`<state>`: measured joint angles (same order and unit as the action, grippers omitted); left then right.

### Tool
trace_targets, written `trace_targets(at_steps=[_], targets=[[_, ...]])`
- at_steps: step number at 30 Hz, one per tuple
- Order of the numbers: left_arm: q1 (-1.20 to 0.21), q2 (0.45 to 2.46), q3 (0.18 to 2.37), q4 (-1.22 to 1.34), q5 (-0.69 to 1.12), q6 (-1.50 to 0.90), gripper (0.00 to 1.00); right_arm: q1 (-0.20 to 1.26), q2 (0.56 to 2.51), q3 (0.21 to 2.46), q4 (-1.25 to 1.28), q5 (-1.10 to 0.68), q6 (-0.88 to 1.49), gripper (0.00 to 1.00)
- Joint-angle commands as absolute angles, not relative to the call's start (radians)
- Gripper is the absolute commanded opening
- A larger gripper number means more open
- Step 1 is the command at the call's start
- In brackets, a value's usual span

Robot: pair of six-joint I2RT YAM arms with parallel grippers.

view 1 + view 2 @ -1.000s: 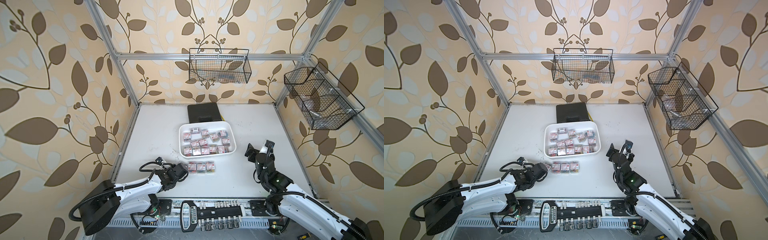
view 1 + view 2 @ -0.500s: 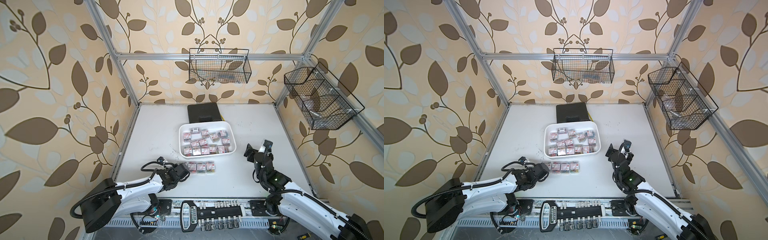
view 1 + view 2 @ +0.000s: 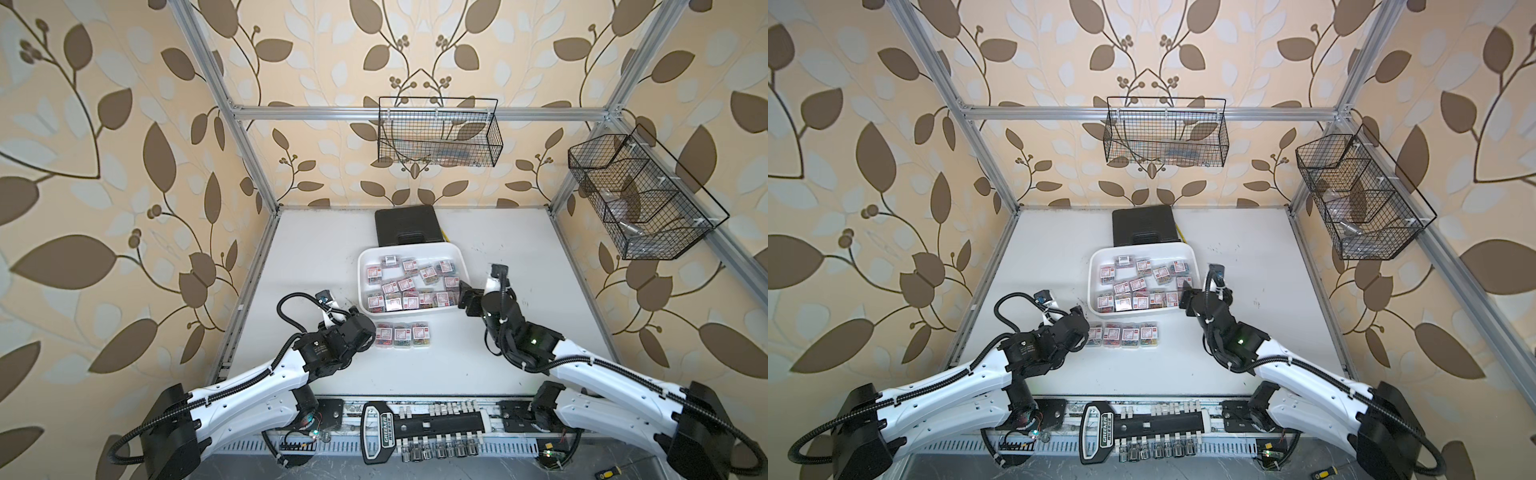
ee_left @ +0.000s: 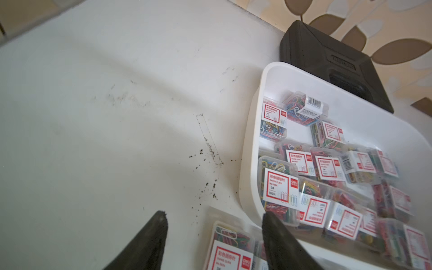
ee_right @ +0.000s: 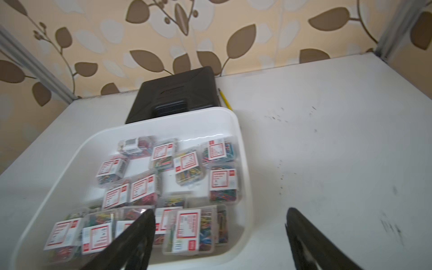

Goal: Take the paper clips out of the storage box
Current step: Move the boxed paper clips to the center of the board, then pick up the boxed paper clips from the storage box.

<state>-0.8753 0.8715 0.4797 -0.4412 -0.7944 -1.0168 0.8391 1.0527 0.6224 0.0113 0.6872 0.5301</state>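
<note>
The left arm and right arm wore glossy white shells between black joint housings. Ribbed black conduit ran along each, cinched by white ties. A black cable looped off the left wrist toward ten o'clock. A green light glowed on the right wrist. The left end effector and right end effector had dark, tapered fingers.

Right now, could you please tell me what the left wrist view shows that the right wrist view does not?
Left wrist only: the open left tool and a paper clip box lying on the table outside the storage box. Right wrist only: the open right tool and a thin yellow stick beside the black case. Both: the storage box with many clip boxes inside, the black case beyond it, the table.
</note>
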Motion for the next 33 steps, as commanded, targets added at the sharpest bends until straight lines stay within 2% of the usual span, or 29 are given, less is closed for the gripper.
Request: trace_targets(at_steps=[1, 4, 6, 10, 17, 21, 23, 26, 33], targets=[[-0.857, 0.871, 0.513, -0.403, -0.888, -0.840, 0.72, 0.926, 1.226, 0.776, -0.032, 0.754, 0.505, 0.88], [-0.829, 0.886, 0.514, -0.289, -0.823, -0.727, 0.78, 0.953, 1.365, 0.900, -0.062, 0.770, 0.520, 0.88], [-0.791, 0.923, 0.531, -0.203, -0.731, -0.648, 0.80, 0.922, 1.395, 0.905, -0.012, 0.691, 0.525, 0.88], [-0.693, 1.058, 0.629, -0.165, -0.611, -0.605, 0.79, 0.815, 1.379, 0.853, 0.057, 0.550, 0.563, 0.88], [-0.650, 1.405, 0.893, -0.158, -0.474, -0.549, 0.80, 0.675, 1.238, 0.727, 0.063, 0.578, 0.539, 0.89], [-0.650, 1.609, 1.058, -0.193, -0.460, -0.536, 0.79, 0.547, 1.112, 0.627, 0.074, 0.647, 0.508, 0.89], [-0.650, 1.694, 1.129, -0.213, -0.471, -0.531, 0.79, 0.500, 1.045, 0.567, 0.071, 0.732, 0.506, 0.93], [-0.650, 1.790, 1.220, -0.263, -0.529, -0.527, 0.79, 0.437, 0.969, 0.490, 0.102, 0.725, 0.493, 0.96], [-0.632, 1.943, 1.352, -0.309, -0.547, -0.510, 0.81, 0.374, 1.006, 0.439, 0.099, 0.721, 0.522, 0.95]])
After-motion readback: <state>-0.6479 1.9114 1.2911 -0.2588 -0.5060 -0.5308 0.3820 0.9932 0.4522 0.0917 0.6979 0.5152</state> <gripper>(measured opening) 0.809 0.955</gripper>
